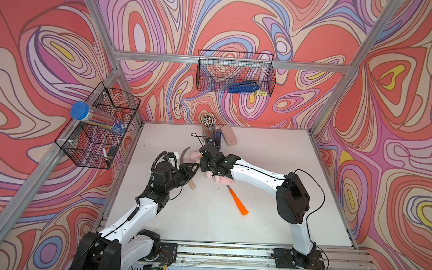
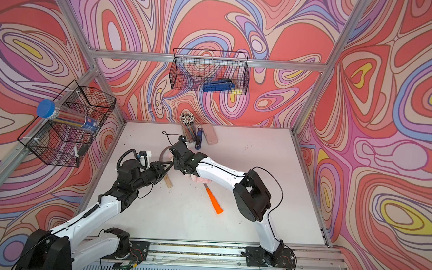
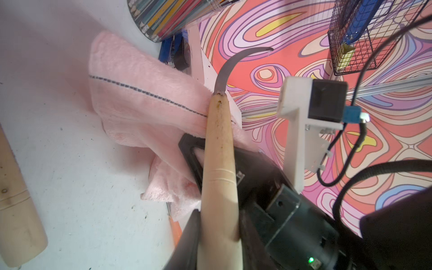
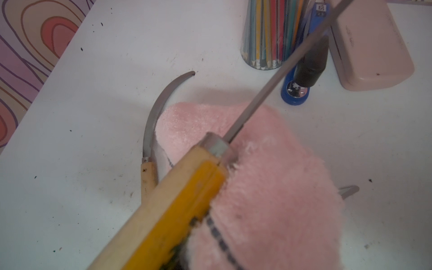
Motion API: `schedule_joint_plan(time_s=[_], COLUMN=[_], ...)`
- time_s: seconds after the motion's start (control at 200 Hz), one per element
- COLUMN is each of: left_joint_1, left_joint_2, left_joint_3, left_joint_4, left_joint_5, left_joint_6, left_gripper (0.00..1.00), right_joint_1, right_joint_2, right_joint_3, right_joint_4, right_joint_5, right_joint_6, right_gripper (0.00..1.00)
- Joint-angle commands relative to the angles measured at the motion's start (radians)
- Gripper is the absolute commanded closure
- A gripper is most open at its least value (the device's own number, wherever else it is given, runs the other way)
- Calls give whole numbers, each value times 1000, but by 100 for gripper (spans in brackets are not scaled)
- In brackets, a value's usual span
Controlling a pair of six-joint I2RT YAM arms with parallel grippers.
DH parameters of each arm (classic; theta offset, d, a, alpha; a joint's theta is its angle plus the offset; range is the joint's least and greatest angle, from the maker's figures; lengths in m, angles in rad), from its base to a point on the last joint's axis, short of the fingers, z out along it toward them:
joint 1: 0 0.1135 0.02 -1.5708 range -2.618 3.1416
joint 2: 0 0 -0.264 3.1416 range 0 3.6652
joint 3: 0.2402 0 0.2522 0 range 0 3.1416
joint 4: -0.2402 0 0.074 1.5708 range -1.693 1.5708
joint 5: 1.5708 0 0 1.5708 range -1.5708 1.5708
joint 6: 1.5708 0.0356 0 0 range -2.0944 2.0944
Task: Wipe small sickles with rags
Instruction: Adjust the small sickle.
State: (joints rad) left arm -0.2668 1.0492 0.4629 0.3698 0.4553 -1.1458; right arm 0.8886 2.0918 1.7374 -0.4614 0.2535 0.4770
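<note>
The left fingers (image 3: 185, 146) are clamping the pale wooden handle of one sickle (image 3: 219, 175) and holding it off the worktop (image 1: 270, 195). In the right wrist view its bare blade is crossing in front of the pencil cup (image 4: 264, 35) and the blue stapler (image 4: 294, 93). The right fingers (image 1: 203, 165) are closed. The pink rag (image 4: 268, 198) is bunching out from them, so they are probably pinching it. The cloth is pressing against the handle just beside the metal collar and is not yet on the blade.

The handle is round and tapering, so a firm stroke is risking twisting it in the grip. That would be turning the edge into the fuzzy pile, snagging or cutting it. The two sets of fingers are working very close together and are risking a knock.

The rag's loose end is draping over the blade of the orange-handled sickle (image 1: 238, 201) and hanging just beside the second wooden sickle (image 4: 148, 177). Both are lying on the worktop, so a long pull is risking dragging either one. A stroke running past the tip is also risking carrying the cloth into the pencil cup.
</note>
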Motion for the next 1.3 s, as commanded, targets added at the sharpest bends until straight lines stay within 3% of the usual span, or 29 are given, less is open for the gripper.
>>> schedule_joint_plan(time_s=[0.0, 0.31, 0.911, 1.292], left_joint_1=[-56, -128, -201, -244], left_joint_2=[-5, 105, 146, 200], left_joint_3=[1, -62, -48, -35], left_joint_4=[73, 264, 283, 351], left_joint_5=[49, 57, 51, 74], left_joint_6=[-7, -100, -103, -120], left_gripper=[100, 100, 100, 100], right_joint_1=[7, -1, -34, -25], right_joint_2=[23, 5, 92, 135], right_joint_3=[35, 4, 89, 143], right_joint_4=[63, 127, 164, 141], right_joint_5=[-51, -145, -314, -328], right_joint_6=[-48, -95, -94, -110], right_gripper=[100, 100, 100, 100])
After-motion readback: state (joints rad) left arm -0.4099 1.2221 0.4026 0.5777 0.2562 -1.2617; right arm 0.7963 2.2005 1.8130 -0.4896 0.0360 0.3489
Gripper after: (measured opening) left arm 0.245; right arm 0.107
